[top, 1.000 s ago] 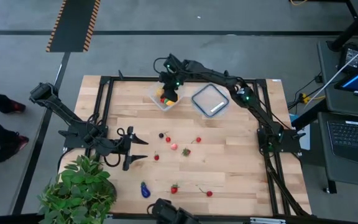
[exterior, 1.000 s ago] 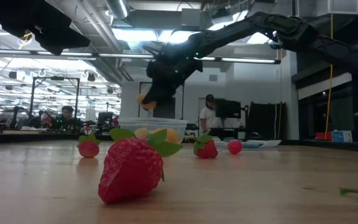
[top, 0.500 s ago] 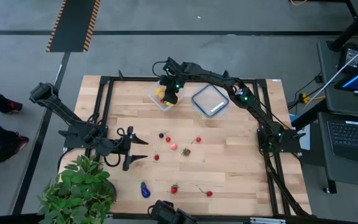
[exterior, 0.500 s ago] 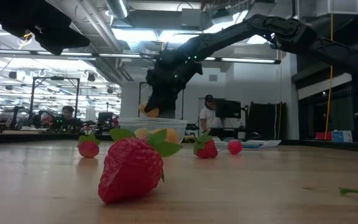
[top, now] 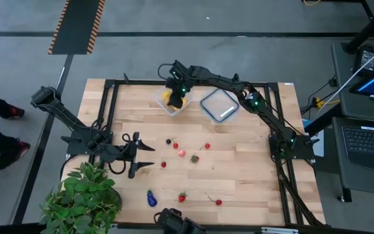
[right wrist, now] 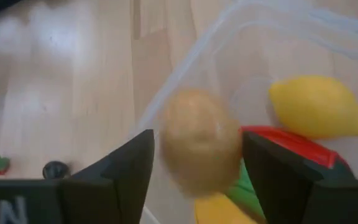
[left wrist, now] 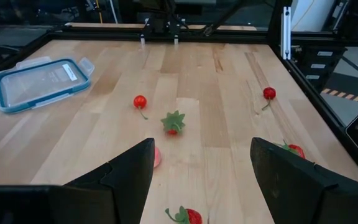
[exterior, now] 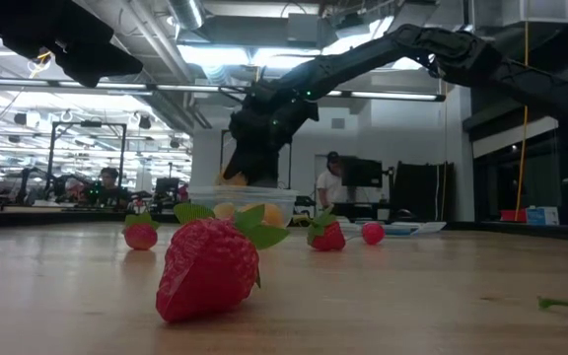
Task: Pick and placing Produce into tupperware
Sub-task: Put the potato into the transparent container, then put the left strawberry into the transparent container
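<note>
- Two arms work at the wooden table (top: 239, 169); the right gripper (top: 176, 95) is over the clear tupperware (top: 163, 104) near the table's far edge, its fingers spread apart.
- Between those fingers in the right wrist view sits a blurred tan-orange piece of produce (right wrist: 199, 140), not touched by either finger, just above the tub's rim.
- Inside the tub lie a yellow lemon-shaped piece (right wrist: 319, 106) and a red piece (right wrist: 291, 146).
- Just beside the tub lies a flat lid (top: 219, 104) with a white label.
- The left gripper (top: 143, 156) waits raised near the table's left side, fingers partly open and holding nothing.
- Small red berries (top: 207, 146), a strawberry (top: 182, 196) and a purple piece (top: 151, 198) are scattered over the table's middle and near edge.
</note>
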### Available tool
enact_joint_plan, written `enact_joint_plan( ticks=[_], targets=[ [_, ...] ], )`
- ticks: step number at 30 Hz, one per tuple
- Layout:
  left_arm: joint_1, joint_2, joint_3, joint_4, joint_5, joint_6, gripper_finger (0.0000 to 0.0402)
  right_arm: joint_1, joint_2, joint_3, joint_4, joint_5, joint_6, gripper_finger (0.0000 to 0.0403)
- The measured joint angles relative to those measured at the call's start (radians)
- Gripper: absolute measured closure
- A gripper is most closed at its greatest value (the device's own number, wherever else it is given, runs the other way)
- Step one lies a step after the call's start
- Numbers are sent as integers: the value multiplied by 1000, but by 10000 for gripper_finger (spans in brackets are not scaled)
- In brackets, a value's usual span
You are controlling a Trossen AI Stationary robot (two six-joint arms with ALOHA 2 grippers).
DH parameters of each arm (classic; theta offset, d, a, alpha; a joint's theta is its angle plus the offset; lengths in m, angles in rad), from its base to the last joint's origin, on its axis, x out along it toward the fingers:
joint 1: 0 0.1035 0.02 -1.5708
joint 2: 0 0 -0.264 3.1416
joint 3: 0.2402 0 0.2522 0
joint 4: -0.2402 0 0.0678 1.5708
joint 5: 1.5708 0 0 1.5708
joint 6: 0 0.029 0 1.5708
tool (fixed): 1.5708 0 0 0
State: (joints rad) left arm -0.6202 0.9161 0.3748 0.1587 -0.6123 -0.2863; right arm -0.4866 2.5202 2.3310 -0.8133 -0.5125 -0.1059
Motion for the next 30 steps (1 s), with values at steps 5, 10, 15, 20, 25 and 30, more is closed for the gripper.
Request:
enact_joint_plan(
  ticks=[5,10,15,20,25,30],
  targets=[
    [0,0,0,0,0,0,144,0,0,0,11,1,0,171],
    [0,0,0,0,0,-1,144,0,0,0,12,-3,0,218],
    [0,0,0,0,0,0,144,-3,-26,0,-47,-39,-57,323],
    [10,0,0,3,-22,0,144,-3,-68,0,-110,-54,-61,389],
    [56,0,0,10,-41,8,144,17,-107,1,-157,-57,-122,397],
    [117,0,0,14,-41,8,144,56,-164,1,-192,-57,-132,396]
  ],
)
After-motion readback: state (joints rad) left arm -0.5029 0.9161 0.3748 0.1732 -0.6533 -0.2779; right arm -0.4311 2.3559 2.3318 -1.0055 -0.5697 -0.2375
